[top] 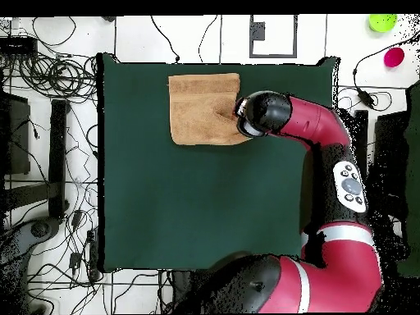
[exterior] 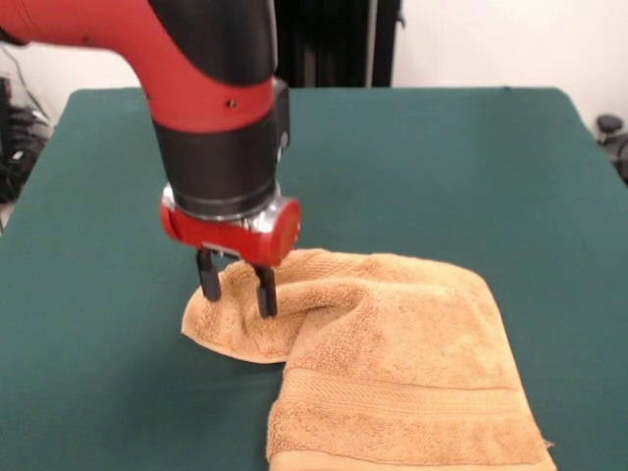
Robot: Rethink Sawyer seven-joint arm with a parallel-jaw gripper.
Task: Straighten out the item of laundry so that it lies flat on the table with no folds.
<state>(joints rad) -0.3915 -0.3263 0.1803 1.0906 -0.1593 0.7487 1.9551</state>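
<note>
The tan-orange towel (exterior: pixel 392 363) lies at the near edge of the dark green table (exterior: pixel 442 167), with its woven band towards the front. Its left part is folded over and bunched into a rounded corner. My gripper (exterior: pixel 237 287) points straight down over that folded corner. Its two black fingers (exterior: pixel 266 292) stand apart, with their tips above the cloth and towel showing between them. In the overhead view the towel (top: pixel 201 107) lies at the table's far edge and the arm's wrist (top: pixel 261 113) covers its right edge, hiding the fingers.
The towel's near edge runs out of the bottom of the front view. The table (top: pixel 205 205) spreads wide around the towel. Cables (top: pixel 49 74) and stands lie on the floor to the left. A pink object (top: pixel 394 57) and a green one (top: pixel 382 21) lie beyond the far right corner.
</note>
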